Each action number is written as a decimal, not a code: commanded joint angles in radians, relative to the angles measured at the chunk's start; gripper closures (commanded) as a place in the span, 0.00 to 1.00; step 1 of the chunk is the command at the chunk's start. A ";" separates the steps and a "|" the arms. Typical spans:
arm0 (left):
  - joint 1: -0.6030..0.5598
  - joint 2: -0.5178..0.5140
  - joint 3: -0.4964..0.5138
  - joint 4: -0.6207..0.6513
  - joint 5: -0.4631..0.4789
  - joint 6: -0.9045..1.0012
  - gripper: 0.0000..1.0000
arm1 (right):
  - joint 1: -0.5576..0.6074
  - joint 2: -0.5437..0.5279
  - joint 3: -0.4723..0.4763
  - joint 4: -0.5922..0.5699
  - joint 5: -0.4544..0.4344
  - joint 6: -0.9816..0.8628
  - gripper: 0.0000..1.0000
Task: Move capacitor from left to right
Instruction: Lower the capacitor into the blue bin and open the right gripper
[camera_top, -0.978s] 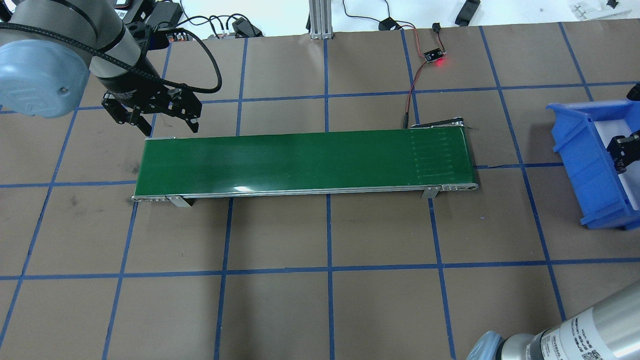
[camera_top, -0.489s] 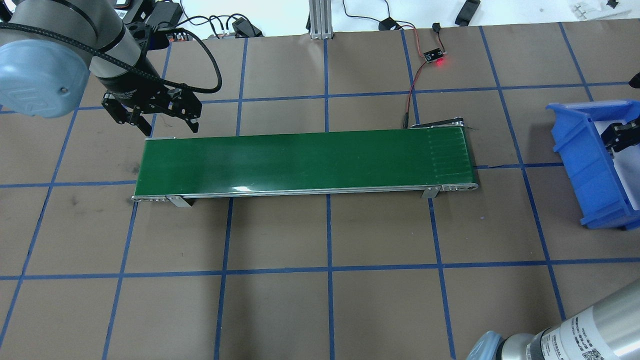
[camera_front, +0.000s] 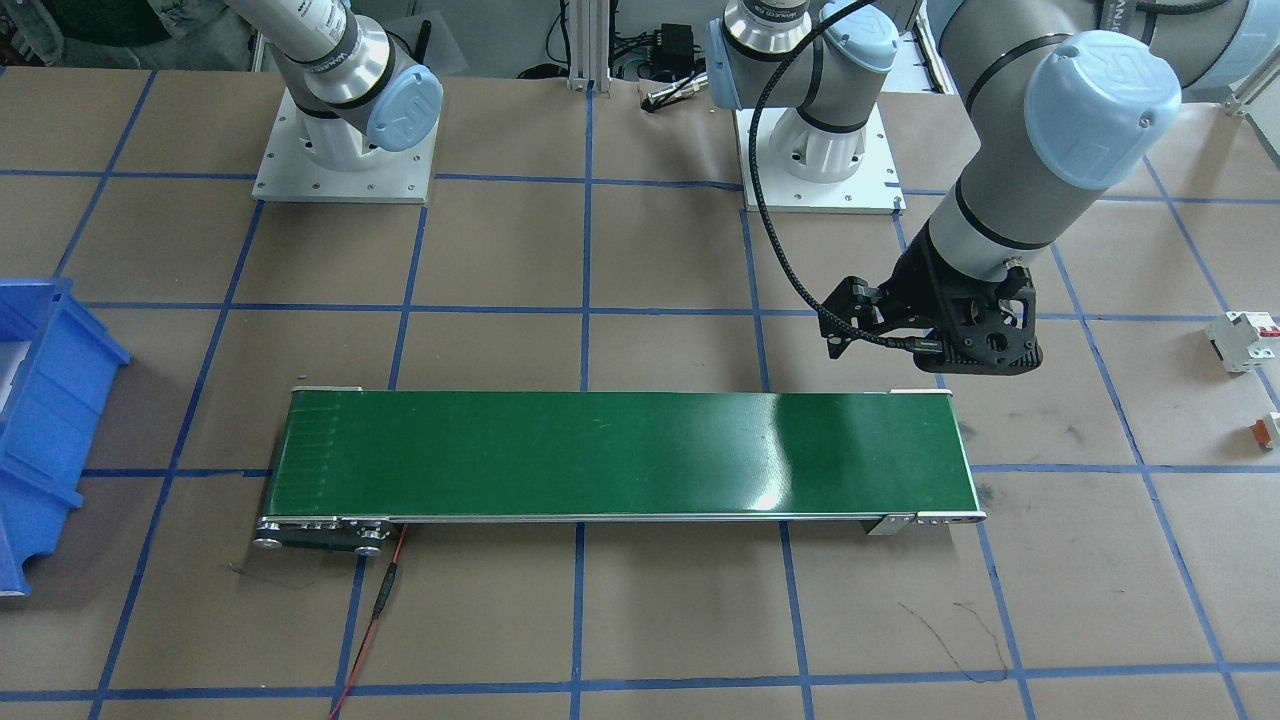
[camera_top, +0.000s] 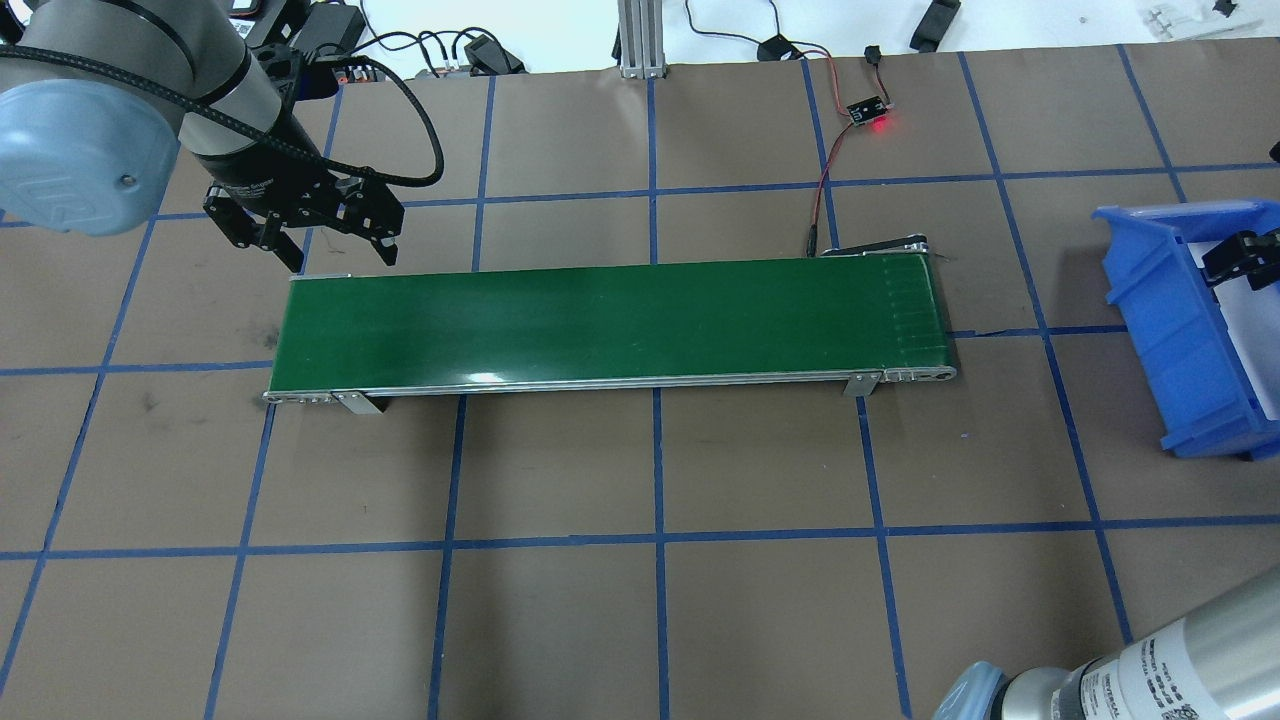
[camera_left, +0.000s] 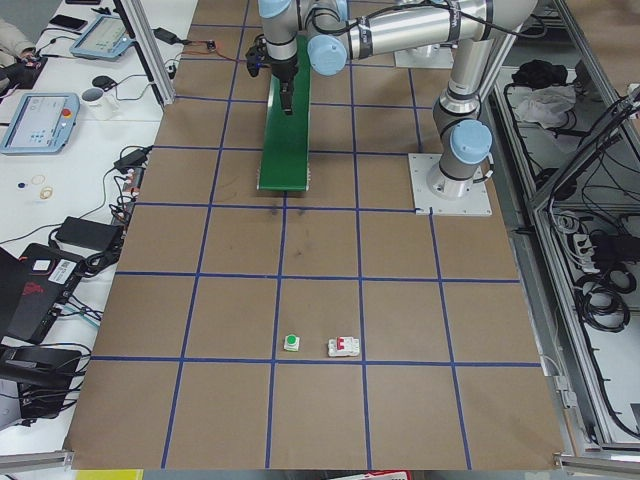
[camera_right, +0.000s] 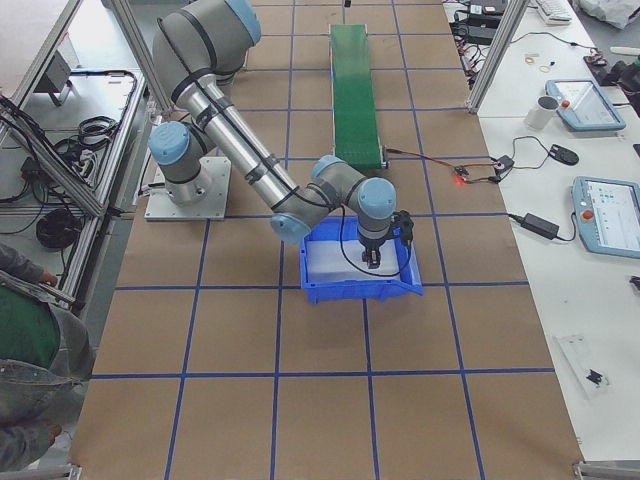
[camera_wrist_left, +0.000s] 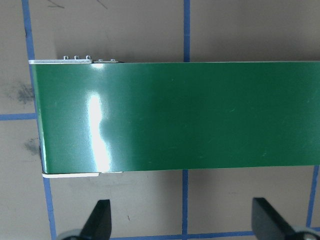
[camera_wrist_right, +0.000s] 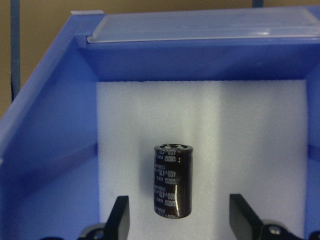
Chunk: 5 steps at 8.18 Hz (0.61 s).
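Capacitor (camera_wrist_right: 172, 181) delivered, it seems; little left to do.
It lies free on foam (camera_wrist_right: 240, 130) in the bin (camera_wrist_right: 50, 125), lower centre of my right wrist view: black, stubby, pale print down its side. My right pincer (camera_wrist_right: 181, 207) hangs over it, spread wide, gripping nothing; my left pincer (camera_wrist_left: 181, 204), wider still and bare, sits beside the end of the belt (camera_wrist_left: 200, 115).
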<state>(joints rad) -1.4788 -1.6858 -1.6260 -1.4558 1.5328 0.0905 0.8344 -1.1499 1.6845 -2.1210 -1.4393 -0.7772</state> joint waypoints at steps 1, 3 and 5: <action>0.000 0.000 -0.002 0.000 0.001 0.000 0.00 | 0.000 -0.146 -0.011 0.009 -0.024 -0.001 0.00; 0.000 0.000 -0.003 0.000 0.000 0.000 0.00 | 0.000 -0.262 -0.011 0.077 -0.059 0.013 0.00; 0.000 0.000 -0.009 0.002 0.000 0.000 0.00 | 0.015 -0.313 -0.014 0.176 -0.062 0.094 0.00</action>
<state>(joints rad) -1.4788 -1.6858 -1.6312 -1.4551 1.5326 0.0905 0.8365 -1.4087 1.6730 -2.0252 -1.4924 -0.7515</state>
